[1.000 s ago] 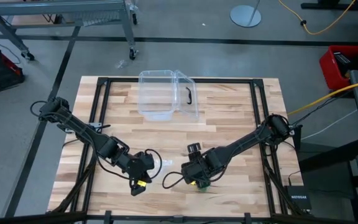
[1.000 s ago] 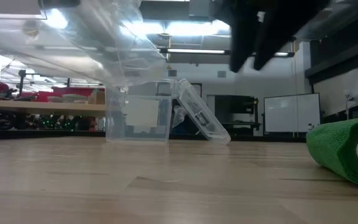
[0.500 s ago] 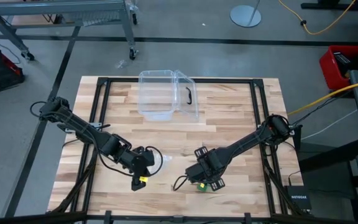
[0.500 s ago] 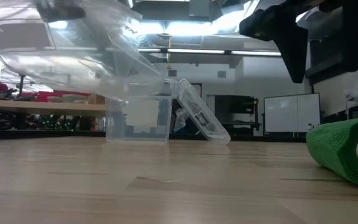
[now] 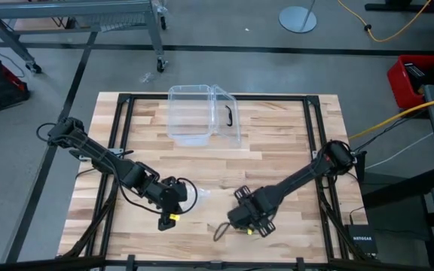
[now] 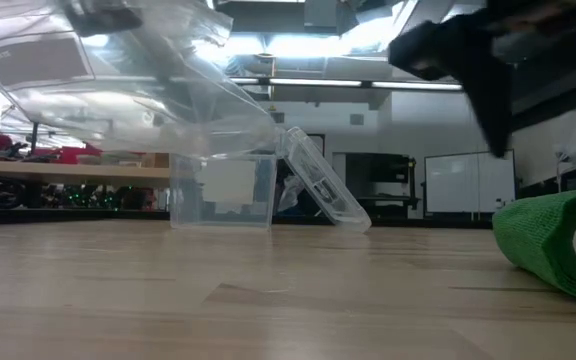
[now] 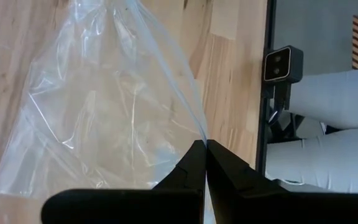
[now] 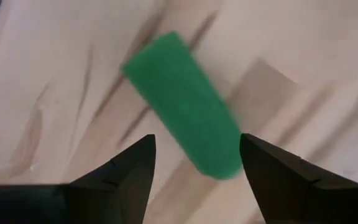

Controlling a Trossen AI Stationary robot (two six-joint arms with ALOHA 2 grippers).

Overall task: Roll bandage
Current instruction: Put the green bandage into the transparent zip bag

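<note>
The high camera looks straight down on the whole light wooden slatted table [image 5: 277,143]. The low camera sits at tabletop level, facing the room. Each wrist camera looks closely past its own fingers; right wrist and low views share the green rolled cloth bandage [image 8: 182,102] [image 6: 558,250].

The bandage [image 8: 182,104] between the right gripper's [image 8: 194,158] matt dark fingers is matt green cloth, softly fuzzy. The wrapper [image 7: 104,106] pinched in the left gripper [image 7: 202,163] is thin, glossy, crinkled clear plastic. The table [image 5: 277,143] is smooth, pale, satin wood. The box [image 5: 194,113] is clear, shiny hard plastic.
</note>
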